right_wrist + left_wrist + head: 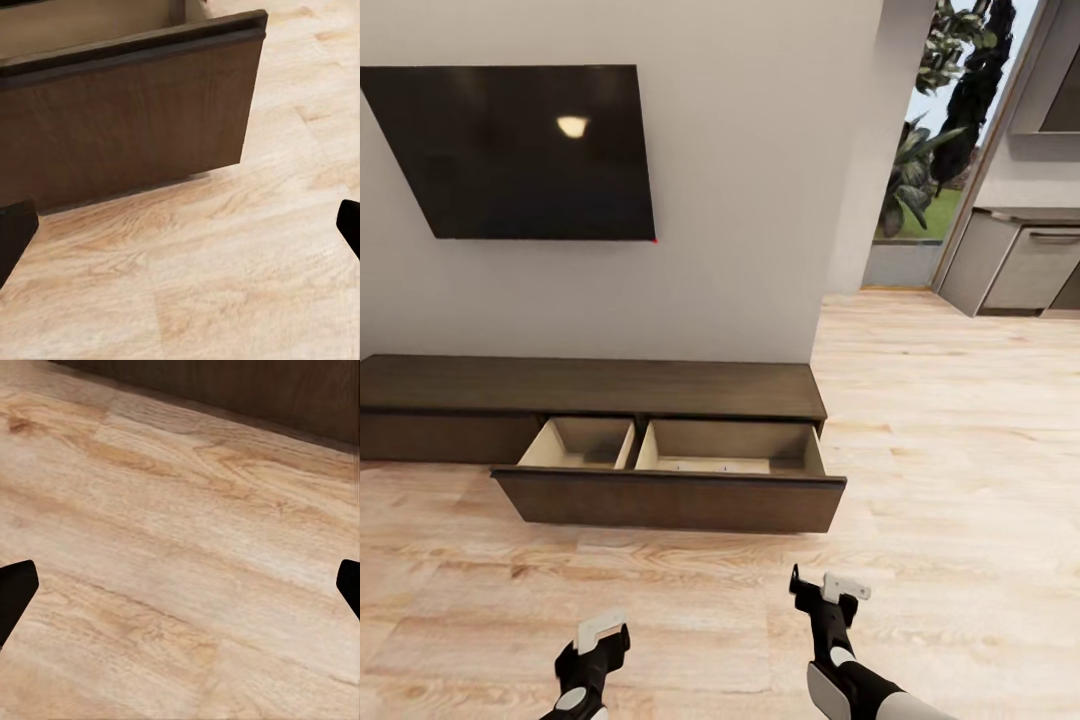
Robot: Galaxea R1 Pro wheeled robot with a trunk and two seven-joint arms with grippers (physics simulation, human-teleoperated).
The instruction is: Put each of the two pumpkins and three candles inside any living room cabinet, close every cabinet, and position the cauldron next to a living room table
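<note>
The long dark brown cabinet (590, 388) sits against the wall under a black TV (510, 150), and its wide drawer (670, 498) is pulled out over the wood floor (920, 450), showing two pale compartments, the right one with small things just showing behind the drawer front. The drawer lies ahead of both grippers, well apart from them, and nearer to the right gripper (828, 588) than to the left gripper (605, 632). Both arms are held low over the floor, reaching toward the cabinet, and both grippers are spread wide with nothing in them.
</note>
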